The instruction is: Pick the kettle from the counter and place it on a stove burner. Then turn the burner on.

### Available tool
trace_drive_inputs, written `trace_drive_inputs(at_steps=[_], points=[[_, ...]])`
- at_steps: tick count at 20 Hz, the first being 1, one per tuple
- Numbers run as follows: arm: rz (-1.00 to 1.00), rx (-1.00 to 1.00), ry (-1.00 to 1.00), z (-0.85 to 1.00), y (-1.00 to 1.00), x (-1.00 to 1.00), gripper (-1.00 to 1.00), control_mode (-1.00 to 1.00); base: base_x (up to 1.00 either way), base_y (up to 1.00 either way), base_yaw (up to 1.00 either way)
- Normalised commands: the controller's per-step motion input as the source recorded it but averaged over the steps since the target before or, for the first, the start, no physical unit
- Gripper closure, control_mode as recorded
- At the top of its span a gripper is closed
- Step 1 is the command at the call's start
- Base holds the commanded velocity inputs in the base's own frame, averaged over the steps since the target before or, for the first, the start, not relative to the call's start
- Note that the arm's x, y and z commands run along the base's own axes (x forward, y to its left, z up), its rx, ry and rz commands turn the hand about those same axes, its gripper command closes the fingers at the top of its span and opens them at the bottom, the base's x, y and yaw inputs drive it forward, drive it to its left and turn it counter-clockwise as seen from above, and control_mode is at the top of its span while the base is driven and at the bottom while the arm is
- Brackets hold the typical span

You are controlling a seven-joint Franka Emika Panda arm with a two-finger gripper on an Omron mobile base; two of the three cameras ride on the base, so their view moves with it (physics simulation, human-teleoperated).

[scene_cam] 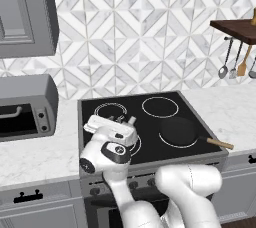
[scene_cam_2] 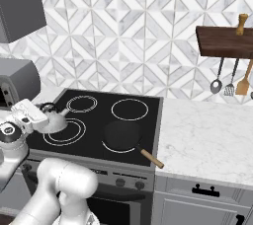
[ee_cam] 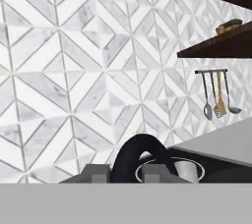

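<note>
So the kettle (scene_cam_2: 51, 119) is sitting over the front-left burner (scene_cam_2: 64, 131) of the black cooktop (scene_cam_2: 143, 125), right at the back-left edge of those 2 white rings, spout poking out to the side. The gripper (scene_cam_2: 35, 115) is right on it, hand tilted over, and in the hand view the dark arched handle (ee_cam: 140, 156) loops up between the fingertips (ee_cam: 96, 173), so it looks clamped on the kettle's handle. The frying pan (scene_cam: 179, 131) with the wooden handle sits on the front-right ring. The marble counter (scene_cam_2: 207, 140) runs off to the right, utensils (scene_cam_2: 230, 78) hanging under a shelf (scene_cam_2: 222, 41) above it.
</note>
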Motion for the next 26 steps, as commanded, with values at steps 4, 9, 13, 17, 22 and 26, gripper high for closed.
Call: trace_drive_inputs(at_steps=[4, 9, 13, 17, 22, 26], points=[[0.03, 0.0, 0.0, -0.19, 0.0, 0.52, 1.0, -1.0, 0.0, 0.0, 0.0], [0.01, 0.0, 0.0, -0.39, 0.0, 0.13, 1.0, -1.0, 0.0, 0.0, 0.0], [0.0, 0.0, 0.0, -0.4, 0.0, 0.0, 1.0, -1.0, 0.0, 0.0, 0.0], [0.0, 0.03, 0.0, -0.31, 0.0, 0.0, 1.0, -1.0, 0.0, 0.0, 0.0], [0.0, 0.05, -0.05, -0.15, 0.22, 0.0, 1.0, -1.0, 0.0, 0.0, 0.0], [0.0, 0.01, -0.12, -0.14, 0.43, 0.11, 1.0, -1.0, 0.0, 0.0, 0.0]])
